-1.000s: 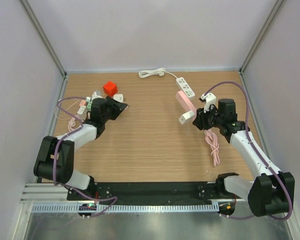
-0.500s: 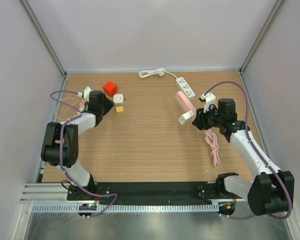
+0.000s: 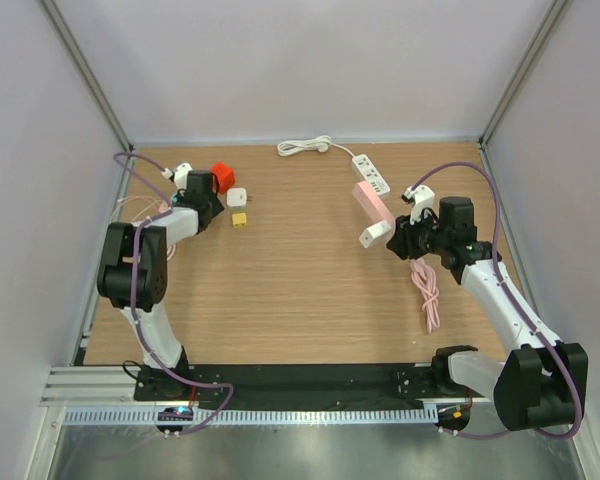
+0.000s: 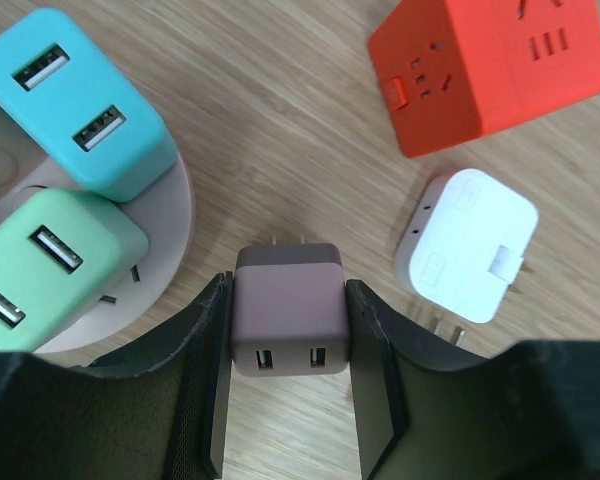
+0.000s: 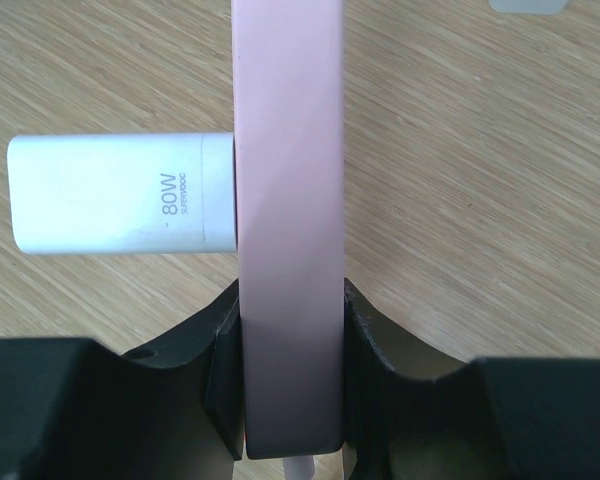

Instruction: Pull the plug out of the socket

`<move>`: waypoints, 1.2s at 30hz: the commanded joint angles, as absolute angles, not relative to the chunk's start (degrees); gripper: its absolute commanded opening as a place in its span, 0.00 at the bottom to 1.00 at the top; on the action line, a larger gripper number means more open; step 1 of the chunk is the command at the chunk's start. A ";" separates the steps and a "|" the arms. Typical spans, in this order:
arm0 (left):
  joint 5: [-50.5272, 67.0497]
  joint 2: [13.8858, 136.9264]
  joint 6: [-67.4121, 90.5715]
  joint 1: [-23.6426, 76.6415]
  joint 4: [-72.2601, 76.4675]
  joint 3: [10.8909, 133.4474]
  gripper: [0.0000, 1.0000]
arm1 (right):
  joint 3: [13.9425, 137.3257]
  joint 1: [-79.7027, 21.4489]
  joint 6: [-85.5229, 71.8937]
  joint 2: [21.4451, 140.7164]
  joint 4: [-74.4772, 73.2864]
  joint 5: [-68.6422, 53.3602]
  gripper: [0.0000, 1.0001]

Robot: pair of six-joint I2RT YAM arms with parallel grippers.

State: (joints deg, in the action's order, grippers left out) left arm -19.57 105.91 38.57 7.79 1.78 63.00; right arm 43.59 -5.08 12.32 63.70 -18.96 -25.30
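My right pincer (image 5: 290,340) is clamped on the pink strip (image 5: 285,150), one finger pressed flat against each long side near its end. The plug (image 5: 120,195), a white block marked 80W, is seated in the strip's face just beyond my fingers and sticks out sideways over the counter (image 5: 480,200). From above, this pair sits right of centre. The strip (image 3: 371,203) runs away from me toward the white strip (image 3: 371,173) at the far edge, and the plug (image 3: 374,235) juts off its near end to the left. A pink cable (image 3: 427,290) lies coiled on the wood beside my right forearm.

My left pincer (image 4: 287,290) is far off at the counter's far left corner, closed on a mauve charger (image 4: 285,320). Its two ports face my camera and its prongs point away. Beyond it, a red cube (image 4: 490,70) sits at the upper right and a white adapter (image 4: 467,245) lies just right of my finger. A teal charger (image 4: 75,100) and a green charger (image 4: 50,270) stand plugged into a round white base (image 4: 165,215) on the left.
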 commanded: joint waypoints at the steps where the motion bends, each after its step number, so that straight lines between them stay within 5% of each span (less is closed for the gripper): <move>1: -22.85 107.05 34.72 7.82 0.88 65.65 0.14 | 47.29 -4.66 12.92 62.75 -15.47 -27.42 0.01; 7: -20.92 109.51 34.19 9.05 0.79 66.53 0.24 | 47.29 -4.48 12.92 62.93 -15.56 -27.51 0.01; 20: -16.88 109.95 36.30 10.11 0.18 66.62 0.61 | 47.37 -3.34 12.83 62.67 -15.64 -28.39 0.01; 36: -0.19 91.43 36.91 10.19 7.02 58.28 0.83 | 47.72 -2.81 13.18 63.54 -16.79 -32.69 0.01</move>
State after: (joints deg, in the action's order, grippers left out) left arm -6.37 97.08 35.97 10.02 0.84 60.88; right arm 43.86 -2.98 12.40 63.92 -19.84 -29.15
